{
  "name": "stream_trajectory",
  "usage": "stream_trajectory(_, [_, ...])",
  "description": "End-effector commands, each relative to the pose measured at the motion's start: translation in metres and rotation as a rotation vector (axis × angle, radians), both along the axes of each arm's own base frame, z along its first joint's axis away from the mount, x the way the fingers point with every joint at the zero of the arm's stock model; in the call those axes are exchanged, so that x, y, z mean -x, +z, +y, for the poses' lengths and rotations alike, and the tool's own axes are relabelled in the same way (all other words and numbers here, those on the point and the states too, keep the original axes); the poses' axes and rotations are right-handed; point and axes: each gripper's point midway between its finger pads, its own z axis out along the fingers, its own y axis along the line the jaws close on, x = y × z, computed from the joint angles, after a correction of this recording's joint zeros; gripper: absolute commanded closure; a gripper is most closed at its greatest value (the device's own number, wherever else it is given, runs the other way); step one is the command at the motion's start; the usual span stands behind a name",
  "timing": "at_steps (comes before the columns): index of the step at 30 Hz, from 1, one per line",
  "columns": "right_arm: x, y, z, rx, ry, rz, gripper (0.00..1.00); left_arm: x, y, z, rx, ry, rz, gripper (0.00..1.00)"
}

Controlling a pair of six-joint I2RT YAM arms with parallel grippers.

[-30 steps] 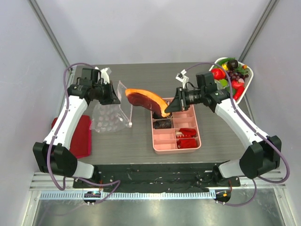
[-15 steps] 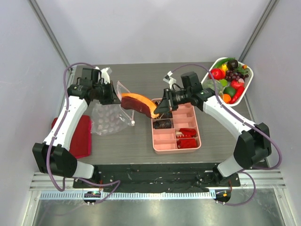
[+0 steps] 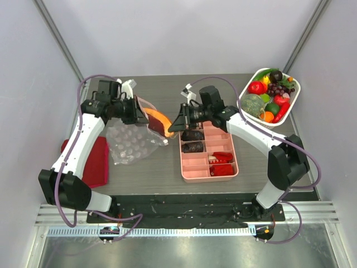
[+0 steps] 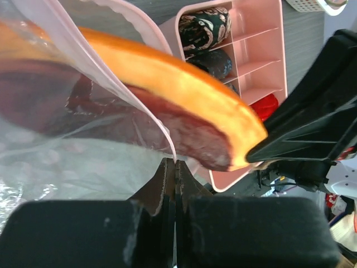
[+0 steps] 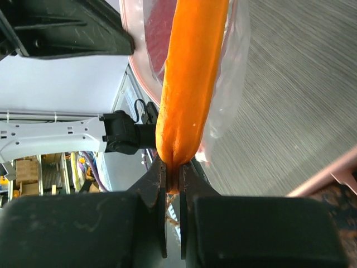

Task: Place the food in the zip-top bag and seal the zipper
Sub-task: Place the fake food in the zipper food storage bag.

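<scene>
One orange wedge point(image 3: 160, 118) (in right pincer point(image 5: 173, 176)) pokes into one zip-top bag point(image 3: 131, 145).

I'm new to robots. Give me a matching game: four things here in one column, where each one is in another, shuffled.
1 orange wedge
2 zip-top bag
3 red cloth
4 white basket

A far right corner of the table
B edge pinched by the left gripper
C table's left edge
D held by the right gripper, tip in the bag's mouth

Pairs: 1-D, 2-B, 3-C, 4-A
</scene>
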Motion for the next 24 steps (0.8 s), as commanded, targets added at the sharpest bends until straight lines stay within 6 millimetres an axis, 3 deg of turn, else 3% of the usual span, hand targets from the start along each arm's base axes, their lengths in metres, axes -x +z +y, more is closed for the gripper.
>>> stream_trajectory(1, [-0.009, 0.039, 0.030, -0.117, -0.004, -0.141, 0.99, 0.002, 0.020, -0.014, 0.078, -0.043, -0.013, 1.00])
stream_trajectory(7, [-0.016, 0.032, 0.047, -0.149, 0.007, -0.179, 0.99, 0.010, 0.023, -0.023, 0.129, -0.099, 0.000, 1.00])
stream_trajectory(15, [-0.025, 0.005, 0.044, -0.080, -0.005, -0.270, 0.99, 0.021, 0.033, -0.032, 0.198, -0.161, -0.016, 1.00])
stream_trajectory(19, [-0.030, 0.015, 0.048, -0.149, -0.055, -0.325, 0.99, 0.023, 0.036, -0.035, 0.241, -0.146, -0.003, 1.00])
stream_trajectory(24, [-0.026, 0.019, 0.066, -0.196, -0.048, -0.308, 0.99, 0.026, 0.027, -0.038, 0.265, -0.133, 0.045, 1.00])
